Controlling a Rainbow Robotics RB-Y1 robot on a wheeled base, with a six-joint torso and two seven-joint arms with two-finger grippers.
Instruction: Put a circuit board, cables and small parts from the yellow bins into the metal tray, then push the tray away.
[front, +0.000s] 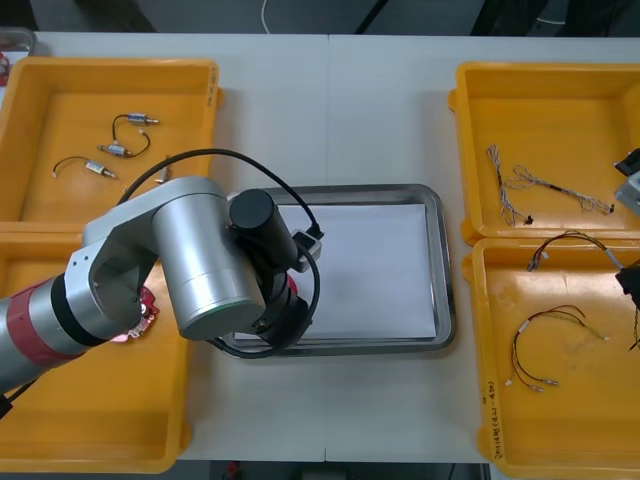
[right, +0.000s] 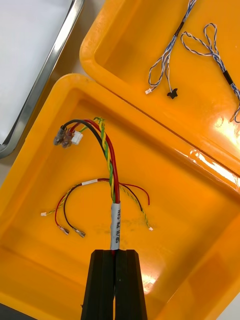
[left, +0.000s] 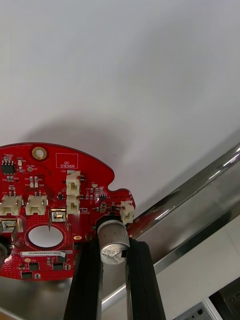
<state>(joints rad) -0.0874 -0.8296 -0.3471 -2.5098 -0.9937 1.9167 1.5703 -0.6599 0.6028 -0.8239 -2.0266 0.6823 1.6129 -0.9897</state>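
Note:
My left gripper (left: 114, 247) is shut on a silver cylinder standing on a round red circuit board (left: 45, 210). It holds the board over the white inside of the metal tray (left: 200, 190), close to the rim. In the front view the left arm (front: 200, 260) covers that board at the tray's (front: 441, 270) left end. At the near right yellow bin (front: 600, 420), my right gripper (right: 115, 252) is shut on the white-sleeved middle of a red and yellow cable (right: 106, 145). The cable (front: 565, 238) arches up from the fingers over the bin (right: 190, 225).
A second red and yellow cable (front: 545, 345) lies on the near right bin's floor. Twisted blue and white cables (front: 520, 185) are in the far right bin. Small metal parts on black cables (front: 115, 150) lie in the far left bin. Another red board (front: 142, 318) peeks out in the near left bin.

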